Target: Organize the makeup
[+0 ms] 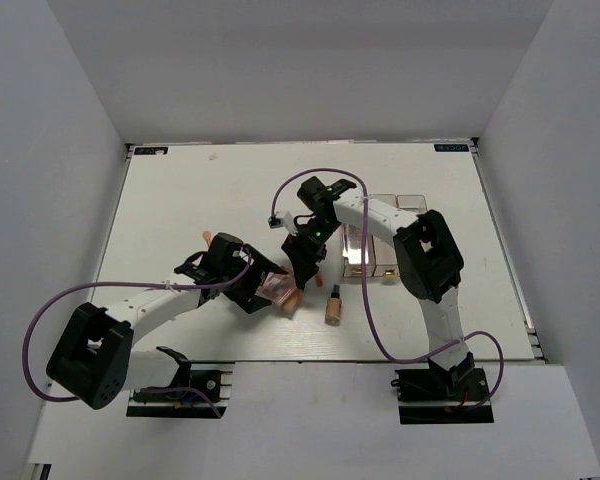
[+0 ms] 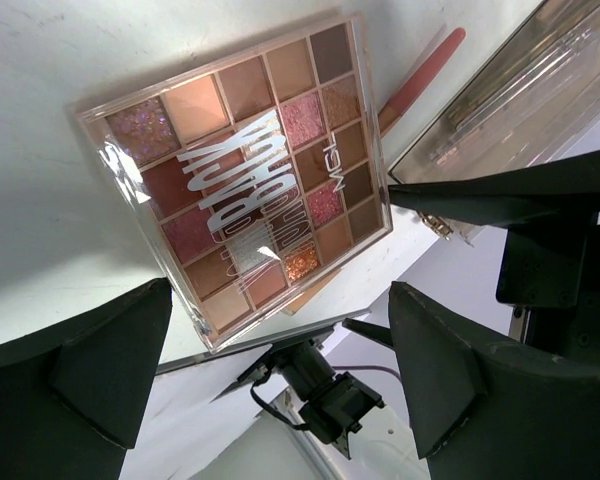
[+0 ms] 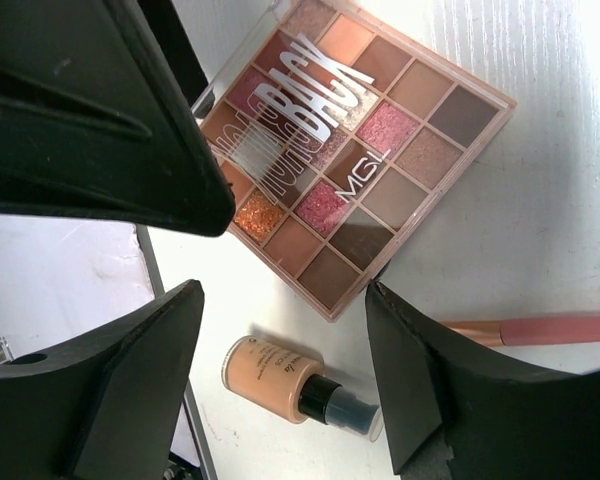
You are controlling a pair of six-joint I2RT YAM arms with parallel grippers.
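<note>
A multicolour eyeshadow palette (image 1: 280, 297) with pink and brown pans lies flat on the white table; it also shows in the left wrist view (image 2: 240, 170) and the right wrist view (image 3: 360, 150). A beige bottle with a black cap (image 1: 333, 309) lies on its side just right of it, below my right gripper (image 3: 280, 378). A thin pink stick (image 2: 420, 75) lies beside the palette (image 3: 540, 328). My left gripper (image 1: 264, 284) (image 2: 280, 380) is open and empty over the palette. My right gripper (image 1: 305, 272) (image 3: 280, 395) is open and empty, above the palette and bottle.
The clear compartment box (image 1: 385, 268) stands right of the right gripper, and its corner shows in the left wrist view (image 2: 520, 90). A small pink item (image 1: 208, 237) lies left of the left wrist. The two grippers are close together. The table's front edge is near.
</note>
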